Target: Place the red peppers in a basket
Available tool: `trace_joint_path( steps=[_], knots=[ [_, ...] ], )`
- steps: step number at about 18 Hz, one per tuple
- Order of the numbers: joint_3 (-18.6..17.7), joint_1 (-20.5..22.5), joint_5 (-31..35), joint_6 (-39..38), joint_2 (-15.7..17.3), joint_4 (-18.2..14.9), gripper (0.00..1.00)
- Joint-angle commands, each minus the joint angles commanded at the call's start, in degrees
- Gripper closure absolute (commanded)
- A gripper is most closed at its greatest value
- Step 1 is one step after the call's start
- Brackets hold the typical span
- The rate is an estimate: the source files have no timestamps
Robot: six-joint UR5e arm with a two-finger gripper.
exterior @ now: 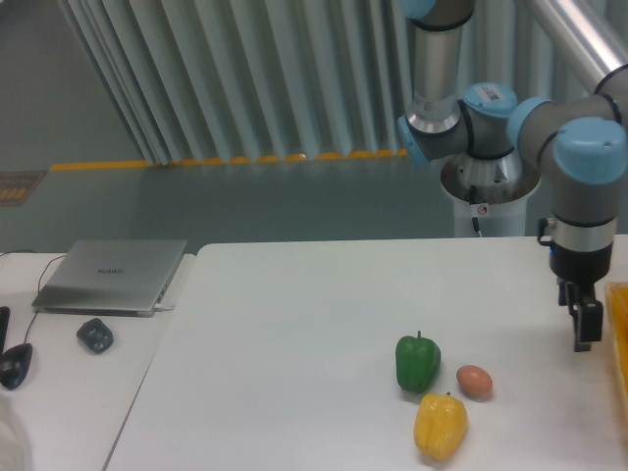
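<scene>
Looked over the table (294, 334) first and found no red pepper anywhere in view; could not tell its place, perhaps inside the basket (619, 324) or outside the frame. Found the arm (584, 167) at the right side, reaching down just beside the basket, showing only a thin rim. Noted green pepper (418, 361), yellow pepper (440, 425) and a brown egg-like thing (474, 381) close together, well apart from the pincer (586, 334). Found the pincer open; saw nothing red in it. Best, probably, to confirm the red pepper's place before any move, and to stay clear of the rim and the wrong peppers.
</scene>
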Motion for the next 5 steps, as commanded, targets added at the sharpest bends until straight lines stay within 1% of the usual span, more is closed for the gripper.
trace_joint_path(
  steps=[2, 5],
  knots=[
    [0.0, -1.59, 0.17, -2.82, -0.53, 0.27, 0.0],
    [0.0, -2.73, 0.61, -5.38, -0.7, 1.32, 0.0]
  ],
)
